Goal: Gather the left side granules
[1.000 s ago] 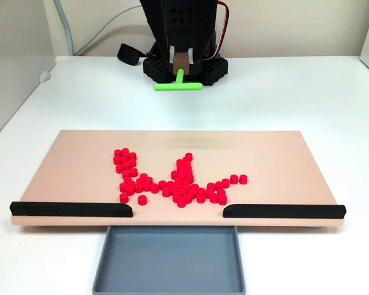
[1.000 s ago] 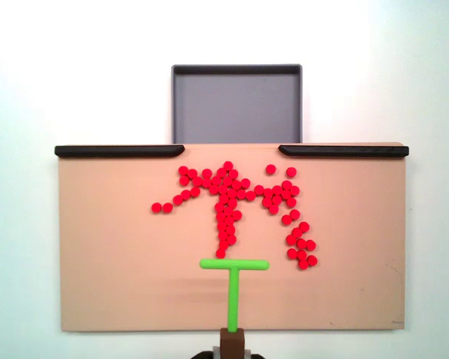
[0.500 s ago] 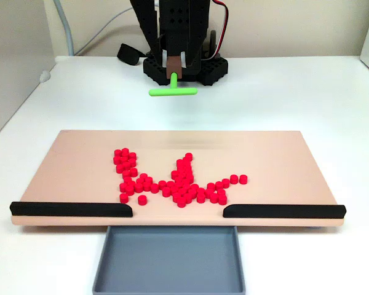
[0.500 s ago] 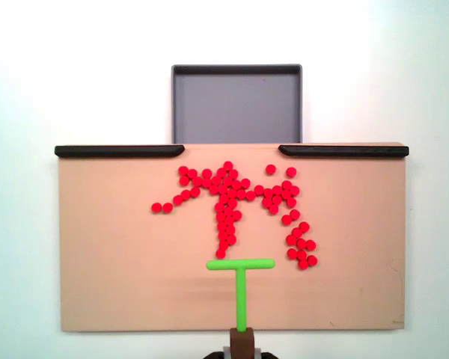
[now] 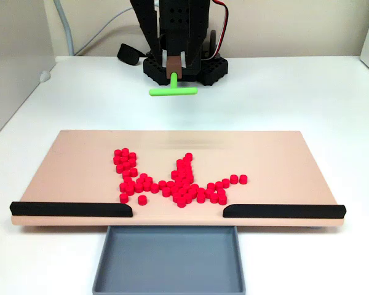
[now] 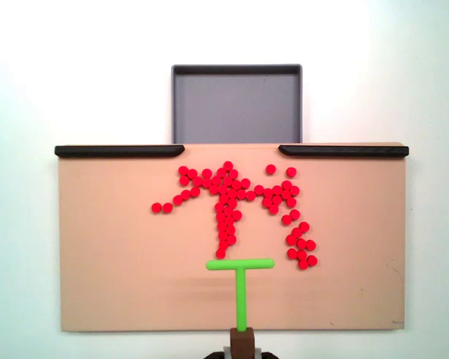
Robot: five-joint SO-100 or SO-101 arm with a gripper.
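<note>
Broadly, the flat rectangular tan wooden board (image 6: 120,284) lies across the white table (image 5: 307,98), its long axis running 9 to 3 o'clock in both fixed views. Two long black strips (image 6: 120,150) (image 6: 343,150) line its edge farthest from the arm, and the gap between them opens straight onto the shallow grey plastic tray (image 6: 236,105) — a layout that reads as a funnel, so swept pieces can leave only into the tray.

From the black arm (image 5: 172,24) at 12 o'clock in the front fixed view, the brown-tipped gripper (image 5: 173,75) appears closed on the stem of the green T-shaped plastic tool (image 6: 240,278), though the fingers themselves are hard to make out. That stem points toward the tray, crossbar across it like a rake, held clear above the board in the front fixed view.

The tiny bright red plastic granules (image 6: 228,196) sit mid-board: a central column running toward the gap, a thin branch trailing to 9 o'clock in the top-down fixed view, and a looser string dropping toward 4 o'clock. Each stub stands on end, round face up
</note>
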